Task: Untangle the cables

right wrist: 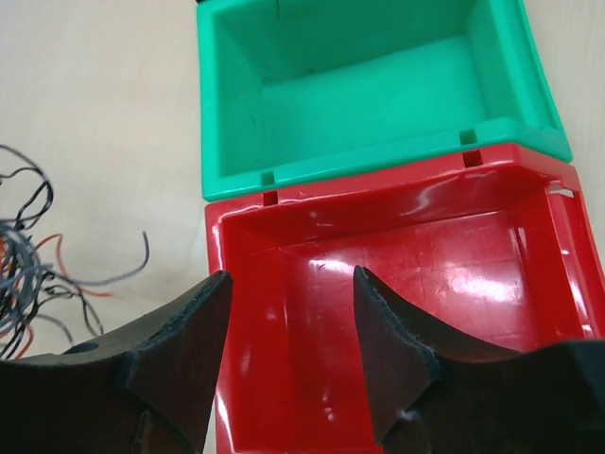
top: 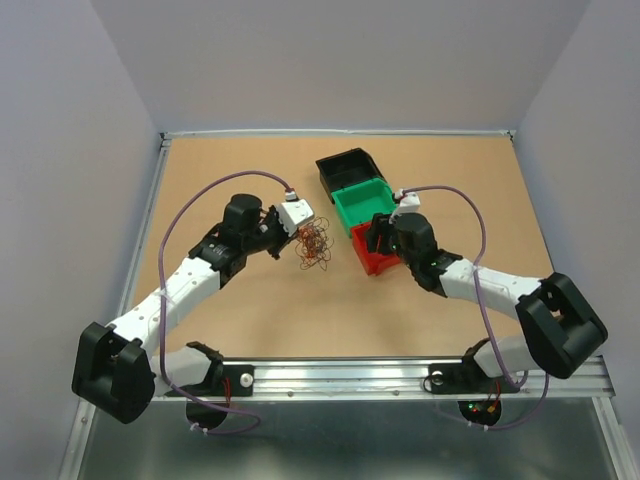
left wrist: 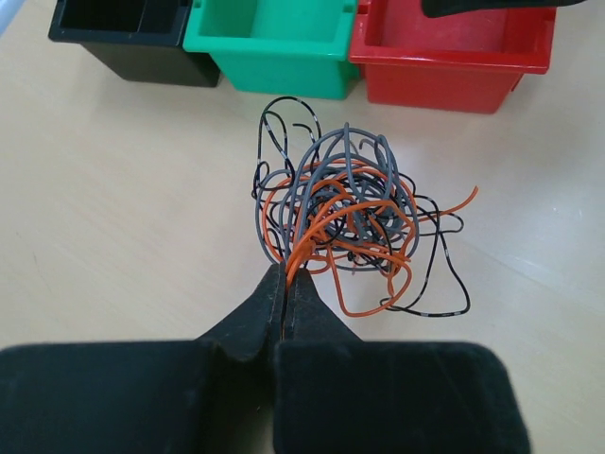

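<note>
The cables are a small clump of orange, grey and black wires hanging above the tabletop in front of the bins. My left gripper is shut on an orange strand at the clump's near edge. From above, the clump sits just right of the left gripper. My right gripper hangs open over the red bin, with nothing between its fingers. Part of the clump shows at that view's left edge. In the top view the right gripper is over the red bin.
Three bins stand in a row at the middle of the table: black, green and red. In the left wrist view the black bin, green bin and red bin line the far side. Walls enclose the table.
</note>
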Robot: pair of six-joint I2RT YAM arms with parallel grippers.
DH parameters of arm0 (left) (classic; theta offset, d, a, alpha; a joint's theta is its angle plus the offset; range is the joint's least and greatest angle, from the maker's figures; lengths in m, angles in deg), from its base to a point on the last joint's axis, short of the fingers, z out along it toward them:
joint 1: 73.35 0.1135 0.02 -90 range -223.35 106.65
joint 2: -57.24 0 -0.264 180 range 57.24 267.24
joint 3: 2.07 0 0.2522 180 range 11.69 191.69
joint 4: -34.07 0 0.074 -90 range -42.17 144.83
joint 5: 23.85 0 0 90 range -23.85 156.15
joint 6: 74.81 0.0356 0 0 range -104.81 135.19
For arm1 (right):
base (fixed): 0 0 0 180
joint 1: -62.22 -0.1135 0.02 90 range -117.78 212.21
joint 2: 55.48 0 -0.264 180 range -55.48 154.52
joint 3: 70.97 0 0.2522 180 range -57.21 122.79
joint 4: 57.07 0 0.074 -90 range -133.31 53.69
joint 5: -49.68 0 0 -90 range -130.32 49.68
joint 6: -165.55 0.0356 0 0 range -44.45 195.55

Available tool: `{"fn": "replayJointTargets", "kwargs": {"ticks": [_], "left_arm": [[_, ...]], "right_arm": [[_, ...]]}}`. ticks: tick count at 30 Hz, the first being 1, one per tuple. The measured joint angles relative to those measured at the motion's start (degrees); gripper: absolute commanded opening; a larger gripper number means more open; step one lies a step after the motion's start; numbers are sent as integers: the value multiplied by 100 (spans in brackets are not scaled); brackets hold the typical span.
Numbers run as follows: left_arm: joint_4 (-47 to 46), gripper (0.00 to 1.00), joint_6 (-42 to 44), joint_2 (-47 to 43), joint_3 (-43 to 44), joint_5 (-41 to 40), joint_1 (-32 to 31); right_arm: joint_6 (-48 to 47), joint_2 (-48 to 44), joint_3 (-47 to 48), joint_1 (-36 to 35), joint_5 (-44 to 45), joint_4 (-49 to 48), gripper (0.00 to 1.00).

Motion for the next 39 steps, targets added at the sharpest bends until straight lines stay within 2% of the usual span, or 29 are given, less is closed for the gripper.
{"fn": "replayJointTargets", "kwargs": {"ticks": [5, 9, 12, 15, 17, 19, 22, 31, 35, 39], "left_arm": [[-15, 0, 85, 111, -26, -212, -343], [-24, 0, 162, 177, -98, -411, -643], [-26, 0, 203, 203, -166, -608, -848], [-22, 0, 229, 221, -212, -780, -949], [-22, 0, 238, 225, -221, -885, -966], [-55, 0, 256, 225, -223, -966, -966], [-92, 0, 275, 225, -223, -1025, -966], [-146, 0, 317, 323, -223, -1012, -1012], [-149, 0, 321, 374, -225, -1008, -1040], [-151, 0, 328, 374, -225, -960, -1051]], "right_arm": [[-210, 815, 527, -52, 28, 107, 59], [-411, 2033, 1646, -52, -55, 223, 55], [-553, 2924, 2594, -50, -155, 310, 55], [-671, 3558, 3375, -50, -356, -52, 57], [-710, 3698, 3530, -33, -605, -415, 59], [-710, 3652, 3467, -24, -852, -756, 65], [-719, 3202, 2872, -24, -1056, -1397, 71], [-728, 929, 780, -24, -1158, -2022, 91], [-850, 59, -103, -17, -1766, -2111, 86], [-1086, -286, -691, -20, -2660, -2173, 75]]}}
